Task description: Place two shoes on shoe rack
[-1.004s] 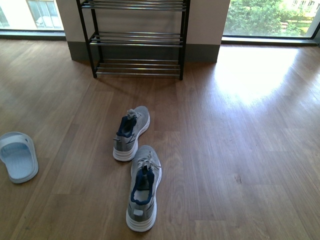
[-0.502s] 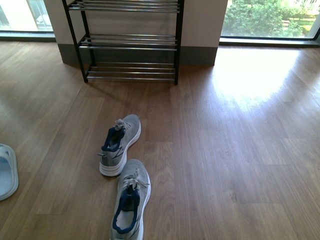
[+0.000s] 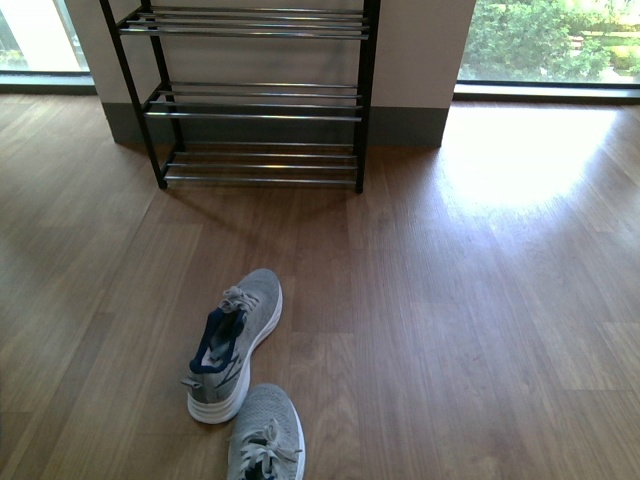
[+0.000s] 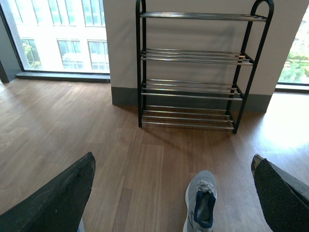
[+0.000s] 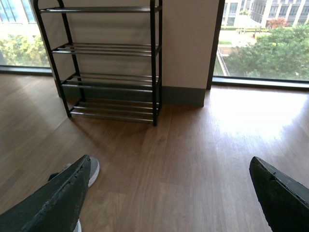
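On floor (image 3: 480, 300) before shoe rack (image 3: 258, 93): two grey sneakers (image 3: 232, 345) (image 3: 266, 440); left pincer (image 4: 172, 158), right pincer (image 5: 170, 160) released.

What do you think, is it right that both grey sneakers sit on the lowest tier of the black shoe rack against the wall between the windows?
No. In the front view both grey sneakers lie on the floor in front of the shoe rack, not on its lowest tier. The rack does stand against the wall between the windows.
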